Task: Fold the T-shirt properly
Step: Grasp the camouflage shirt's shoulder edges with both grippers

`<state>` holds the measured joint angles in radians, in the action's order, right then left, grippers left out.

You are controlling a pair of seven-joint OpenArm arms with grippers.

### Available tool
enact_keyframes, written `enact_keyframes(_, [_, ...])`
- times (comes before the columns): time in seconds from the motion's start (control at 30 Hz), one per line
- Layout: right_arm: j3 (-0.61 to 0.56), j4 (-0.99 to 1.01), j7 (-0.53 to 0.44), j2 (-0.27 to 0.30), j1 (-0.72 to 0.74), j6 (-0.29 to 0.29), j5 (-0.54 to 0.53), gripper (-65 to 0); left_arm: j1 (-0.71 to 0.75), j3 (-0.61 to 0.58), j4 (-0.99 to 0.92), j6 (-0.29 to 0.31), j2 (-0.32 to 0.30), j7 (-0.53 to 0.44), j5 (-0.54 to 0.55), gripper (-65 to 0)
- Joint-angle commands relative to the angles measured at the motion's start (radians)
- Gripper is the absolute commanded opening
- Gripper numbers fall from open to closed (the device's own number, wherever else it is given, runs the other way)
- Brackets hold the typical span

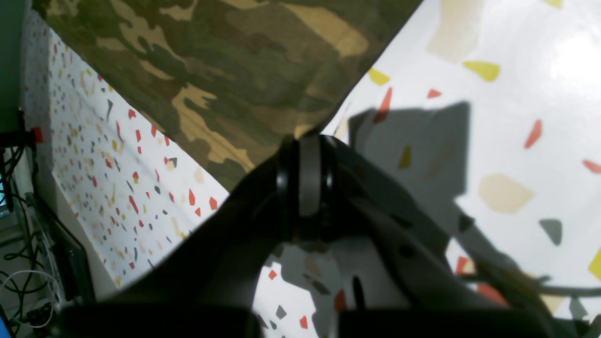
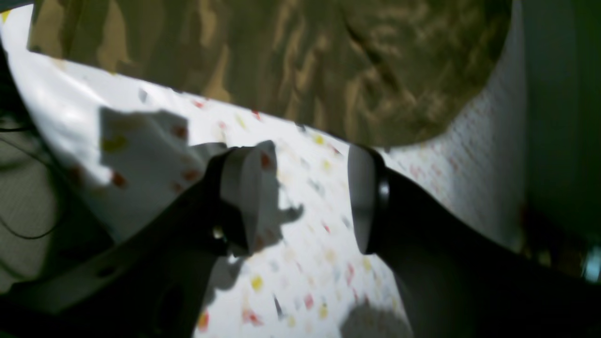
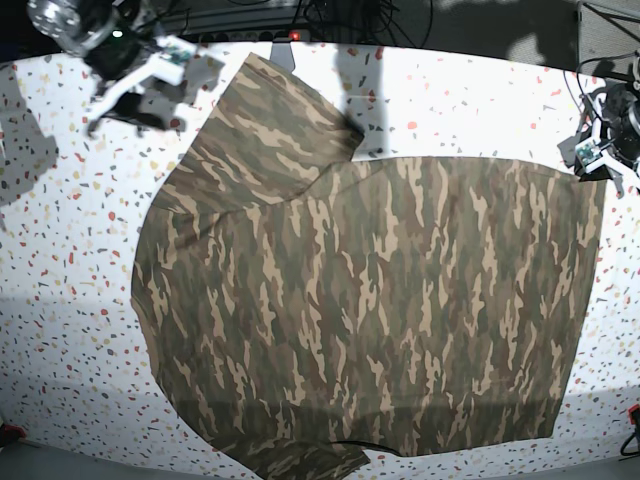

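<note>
White desk (image 3: pixel 470 110) with red, yellow, grey terrazzo flecks fills base view; camouflage T-shirt (image 3: pixel 380 310) lies spread flat across it, one sleeve toward far edge.

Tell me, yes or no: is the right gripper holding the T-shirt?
No: the right gripper stands open over bare table, with the T-shirt beyond its fingertips.
</note>
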<state>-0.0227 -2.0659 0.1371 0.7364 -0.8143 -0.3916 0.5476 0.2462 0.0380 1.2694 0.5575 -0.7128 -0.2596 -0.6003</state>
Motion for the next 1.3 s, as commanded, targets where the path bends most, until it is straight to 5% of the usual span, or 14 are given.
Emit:
enact_keyframes(0.0, [-0.018, 0.019, 0.0, 0.008, 0.02, 0.015, 0.026, -34.9, -0.002, 0.005, 0.008, 0.008, -0.019, -0.003, 0.006, -65.0])
enact_keyframes(0.43, [-0.156, 0.149, 0.006, -0.052, 0.233, -0.003, 0.104, -34.9, -0.003, 0.005, 0.008, 0.008, -0.019, -0.003, 0.006, -65.0])
enact_keyframes(1.27, [-0.156, 0.304, -0.039, -0.128, 0.336, -0.038, 0.104, -34.9, -0.003, 0.005, 0.008, 0.007, -0.019, -0.003, 0.006, -65.0])
